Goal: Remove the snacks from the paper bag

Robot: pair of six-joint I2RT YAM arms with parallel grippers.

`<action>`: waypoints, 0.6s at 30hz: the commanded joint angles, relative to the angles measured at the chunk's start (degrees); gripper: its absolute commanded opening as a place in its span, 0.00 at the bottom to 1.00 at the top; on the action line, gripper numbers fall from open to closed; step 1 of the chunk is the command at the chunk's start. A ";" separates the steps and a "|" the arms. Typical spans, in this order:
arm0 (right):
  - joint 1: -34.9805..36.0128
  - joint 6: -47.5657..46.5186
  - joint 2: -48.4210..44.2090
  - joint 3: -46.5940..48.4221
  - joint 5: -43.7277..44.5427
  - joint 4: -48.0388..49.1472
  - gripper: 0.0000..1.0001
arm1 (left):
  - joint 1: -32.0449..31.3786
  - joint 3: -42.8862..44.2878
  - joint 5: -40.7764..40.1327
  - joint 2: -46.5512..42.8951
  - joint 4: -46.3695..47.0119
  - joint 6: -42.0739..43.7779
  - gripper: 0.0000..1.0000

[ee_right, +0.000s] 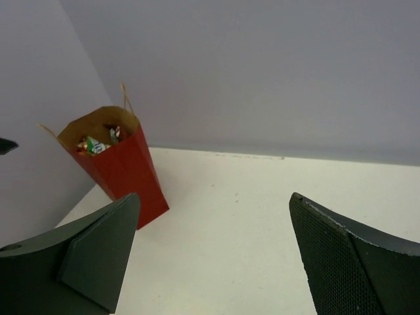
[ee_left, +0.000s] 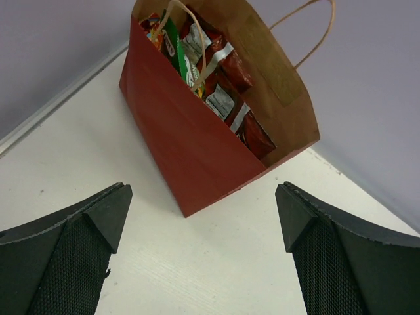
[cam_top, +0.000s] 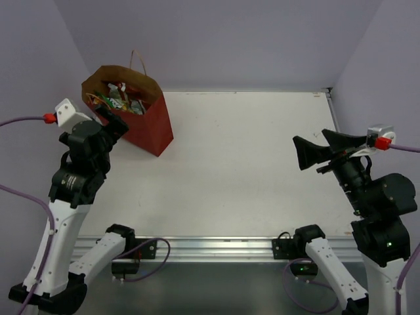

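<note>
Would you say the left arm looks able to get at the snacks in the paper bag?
Probably yes. The paper bag stands upright with its mouth open, the snacks show inside, and the open left gripper sits just short of it with nothing between. One handle droops across the mouth.

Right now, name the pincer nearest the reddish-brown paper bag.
The left pincer, open close beside the reddish-brown paper bag; the right pincer stands far off across the white table.

Snacks [ee_left: 220, 98] half-hidden within paper bag [ee_left: 187, 147]
</note>
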 commanded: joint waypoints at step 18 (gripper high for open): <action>0.32 8.51 -0.55 -14.62 -16.73 -0.38 0.99 | 5.68 17.91 -13.11 39.27 5.40 -14.28 1.00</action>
